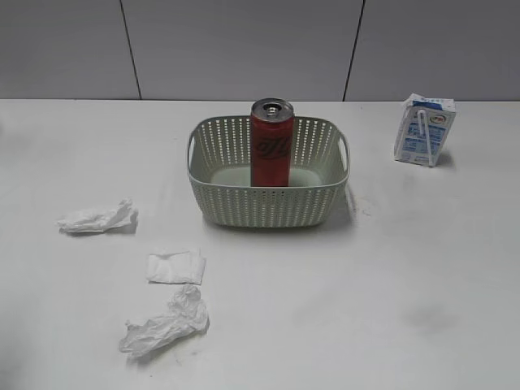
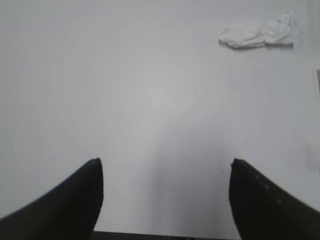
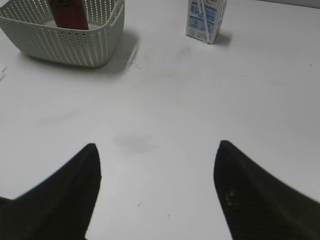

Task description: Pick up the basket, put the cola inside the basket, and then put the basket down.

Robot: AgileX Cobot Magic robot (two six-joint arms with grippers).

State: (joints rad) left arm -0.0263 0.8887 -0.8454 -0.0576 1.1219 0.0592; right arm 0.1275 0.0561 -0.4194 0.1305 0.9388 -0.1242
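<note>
Plastic basket point(image 1: 269, 195) sits mid-bench, the cola point(image 1: 270, 143) upright inside it. Stiff, light lattice, I'd say, so the cut-out handles are the hold; the slim can looks tippy. Milk carton point(image 1: 424, 129) stands well right. My left gripper point(image 2: 165, 177) and right gripper point(image 3: 157, 162) both spread, empty.

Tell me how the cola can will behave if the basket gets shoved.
The cola is tall and slim, standing upright, so it probably tips easily. The basket walls reach only partway up it, so they likely catch it leaning.
</note>
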